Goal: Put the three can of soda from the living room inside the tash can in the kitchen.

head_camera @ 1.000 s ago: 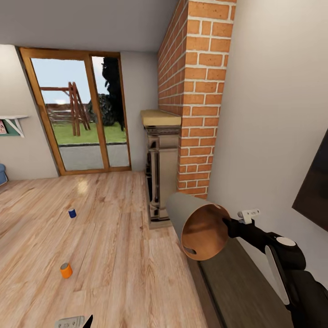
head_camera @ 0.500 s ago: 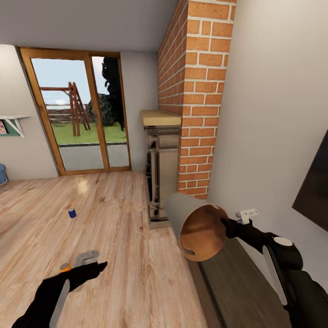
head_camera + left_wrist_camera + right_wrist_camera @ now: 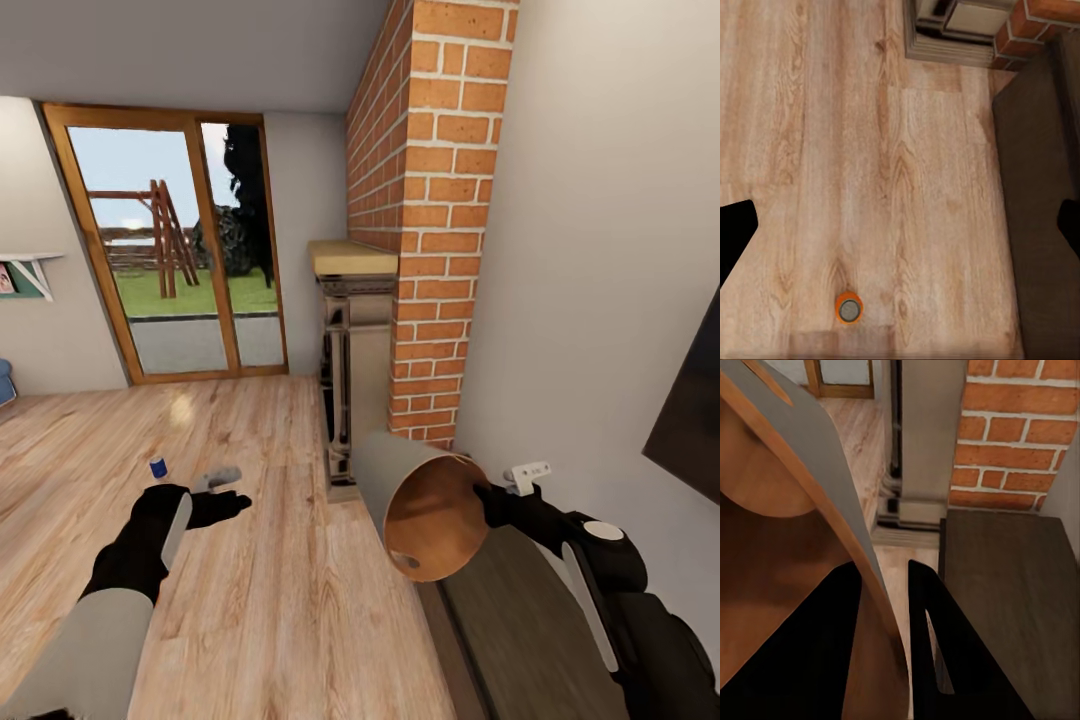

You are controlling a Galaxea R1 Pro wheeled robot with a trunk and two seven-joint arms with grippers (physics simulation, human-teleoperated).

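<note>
My right gripper (image 3: 487,497) is clamping the tash can (image 3: 425,505) by its rim at 2 o'clock; my left gripper (image 3: 222,492), fingers apart, is hovering above an orange can (image 3: 848,308), the blue can (image 3: 157,467) standing farther off at 10 o'clock

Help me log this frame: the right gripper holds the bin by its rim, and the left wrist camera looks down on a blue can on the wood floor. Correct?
Not quite. In the left wrist view the can is orange, not blue. The rest holds: the right gripper clamps the bin by its rim.
</note>
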